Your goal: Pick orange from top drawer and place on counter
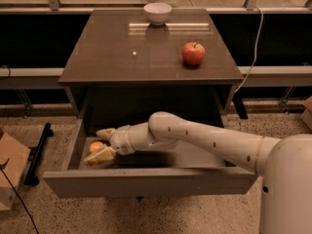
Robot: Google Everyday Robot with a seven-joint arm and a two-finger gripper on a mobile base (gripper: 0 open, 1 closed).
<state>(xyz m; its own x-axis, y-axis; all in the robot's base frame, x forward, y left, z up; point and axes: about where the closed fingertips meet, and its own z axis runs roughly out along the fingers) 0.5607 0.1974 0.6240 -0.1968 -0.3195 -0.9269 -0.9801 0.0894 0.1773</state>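
The top drawer [146, 182] is pulled out under the counter [126, 50]. The orange [95, 146] lies in the drawer's left end. My gripper [100, 144] reaches down into the drawer from the right. Its two pale fingers [99, 156] are spread, one behind the orange and one in front of it, so the orange sits between them. I cannot tell whether the fingers touch the fruit.
A red apple [193, 53] sits on the counter's right side and a white bowl [157, 12] at its back edge. A cardboard box [9, 167] and a black bar [38, 152] lie on the floor to the left. A cable [253, 48] hangs at the right.
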